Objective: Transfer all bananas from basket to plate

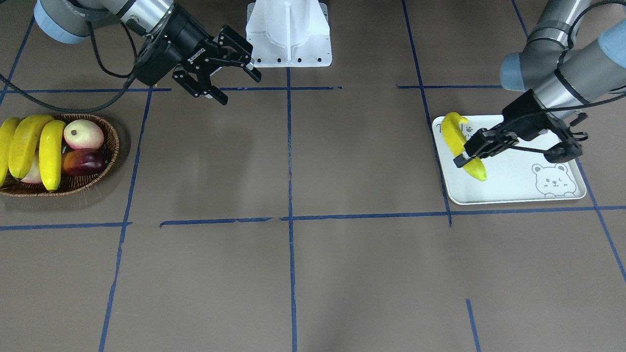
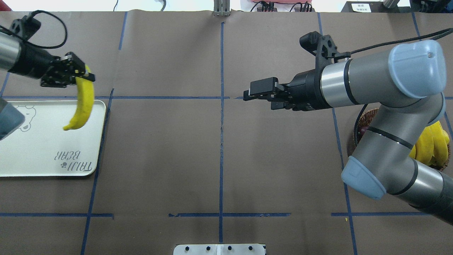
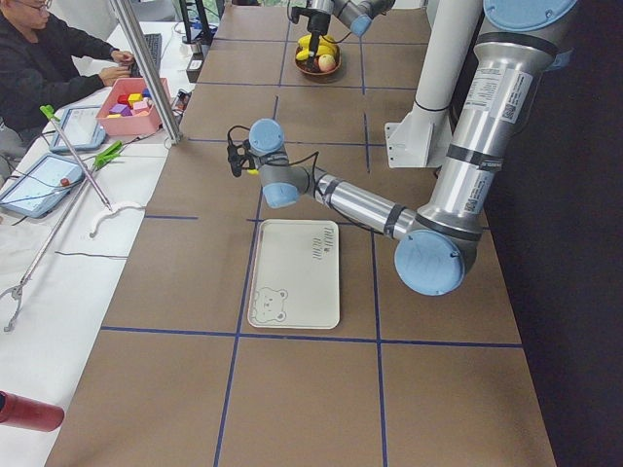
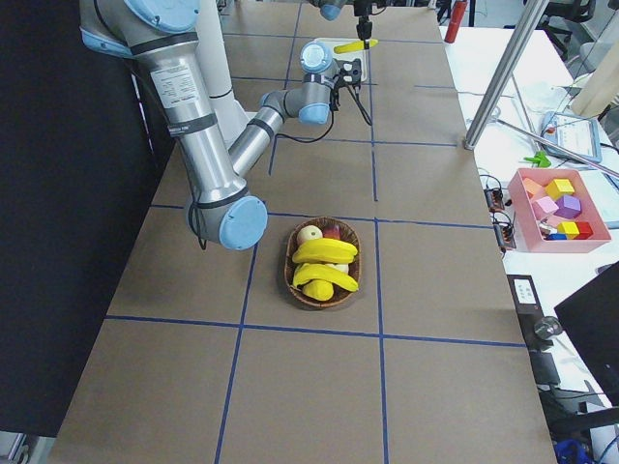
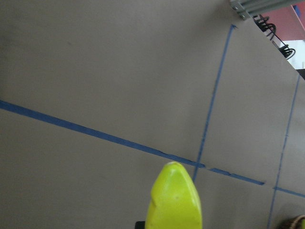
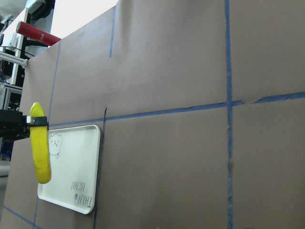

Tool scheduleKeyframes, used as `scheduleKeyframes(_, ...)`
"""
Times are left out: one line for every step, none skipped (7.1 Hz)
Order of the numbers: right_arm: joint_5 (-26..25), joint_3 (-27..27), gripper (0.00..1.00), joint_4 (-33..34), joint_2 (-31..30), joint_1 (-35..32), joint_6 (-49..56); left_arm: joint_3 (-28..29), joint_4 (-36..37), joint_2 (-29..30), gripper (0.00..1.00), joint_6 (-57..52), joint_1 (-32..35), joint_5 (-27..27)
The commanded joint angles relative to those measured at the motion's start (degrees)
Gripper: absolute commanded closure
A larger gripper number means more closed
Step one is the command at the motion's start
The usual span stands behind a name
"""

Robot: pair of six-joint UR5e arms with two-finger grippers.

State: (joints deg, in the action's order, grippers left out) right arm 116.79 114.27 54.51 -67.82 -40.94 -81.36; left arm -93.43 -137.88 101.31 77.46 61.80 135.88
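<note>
surface [image 1: 342,274]: brown matte sheet. In my feeds it runs across the whole work area.
tape lines [image 1: 289,161]: blue, laid as a grid of rectangles on the surface. I see a few gaps and ragged joins near the centre.
basket [image 1: 113,146]: sits on the surface at the robot's right end, inside one tape cell as far as I can tell.
plate [image 1: 508,190]: lies flat at the robot's left end, well apart from the basket. Its inner edge runs along a tape line, with the lettering end nearer the robot.
base mount [image 1: 288,39]: white foot at the robot's edge, on the centre tape line.
</note>
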Motion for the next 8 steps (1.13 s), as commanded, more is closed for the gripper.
scheduleKeyframes(0.0, 4.6, 0.00, 15.9, -1.8, -2.8, 11.4, 0.0, 10.4, -7.1, 1.00, -21.7, 3.8, -5.6)
scheduleKeyframes(-0.2, 6.7, 0.00, 24.2, -1.8, -3.1, 18.7, 0.0, 13.5, -8.8, 1.00, -24.7, 3.2, -10.1)
scheduleKeyframes(-0.3, 6.8, 0.00, 26.7, -2.1, -3.4, 20.9, 0.4, 17.2, -9.0, 1.00, -24.7, 3.1, -11.7)
scheduleKeyframes(-0.4, 6.8, 0.00, 26.6, -4.3, -3.7, 22.5, 0.7, 19.8, -9.1, 1.00, -24.7, 3.1, -12.0)
scheduleKeyframes(-0.4, 6.8, 0.00, 26.2, -5.8, -4.3, 24.3, 2.4, 20.2, -9.1, 1.00, -24.7, 3.1, -12.4)
scheduleKeyframes(-0.3, 6.6, 0.00, 26.3, -5.8, -4.8, 24.3, 4.0, 20.0, -9.1, 1.00, -24.8, 3.0, -13.3)
scheduleKeyframes(-0.3, 6.6, 0.00, 26.3, -5.9, -4.9, 24.3, 5.2, 19.8, -9.1, 1.00, -24.9, 3.0, -14.1)
scheduleKeyframes(-0.3, 6.6, 0.00, 26.3, -5.8, -5.0, 24.3, 5.6, 19.8, -9.6, 0.97, -24.9, 3.0, -14.3)
